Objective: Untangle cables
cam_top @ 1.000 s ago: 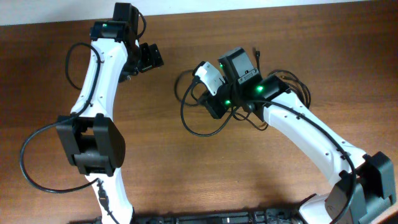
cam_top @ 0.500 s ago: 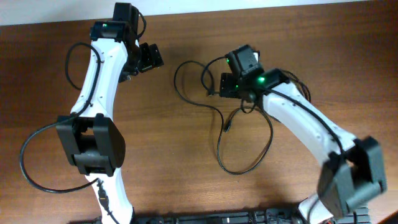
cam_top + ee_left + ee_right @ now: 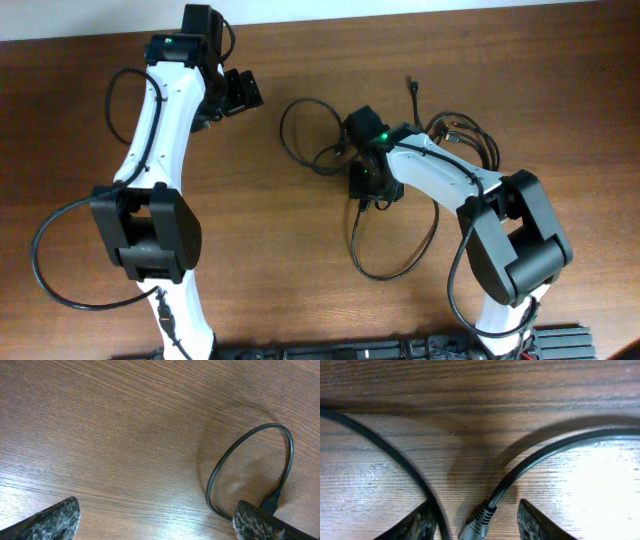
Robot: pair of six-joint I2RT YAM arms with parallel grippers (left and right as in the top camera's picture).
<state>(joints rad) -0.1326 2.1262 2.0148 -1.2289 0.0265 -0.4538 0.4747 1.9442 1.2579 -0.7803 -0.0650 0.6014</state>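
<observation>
The cables (image 3: 465,133) lie spread over the middle and upper right of the overhead frame: a dense knot of loops at the upper right, 1 open ring (image 3: 283,125) toward upper centre, and a long slack loop (image 3: 352,242) trailing to the lower middle of the worktop (image 3: 300,300).

The right hand (image 3: 368,190) hangs low over the middle of the tangle. Its wrist view shows the 2 fingers (image 3: 417,522) spread apart, with a grey-collared plug (image 3: 477,522) lying between them but not pinched. One cord (image 3: 555,450) curves away from the plug to the right; a second cord (image 3: 385,447) sweeps past close beside the left finger.

The left hand (image 3: 240,92) sits at the upper left, well apart from the knot, fingers wide and holding nothing; its camera catches only a cord ring (image 3: 250,455) at the right of its frame.

I would judge the step to be picking 1 free end to draw that cord out. The next move calls for closing squarely on the plug alone — the neighbouring cord is near enough to get caught too — then pulling toward bare worktop.
</observation>
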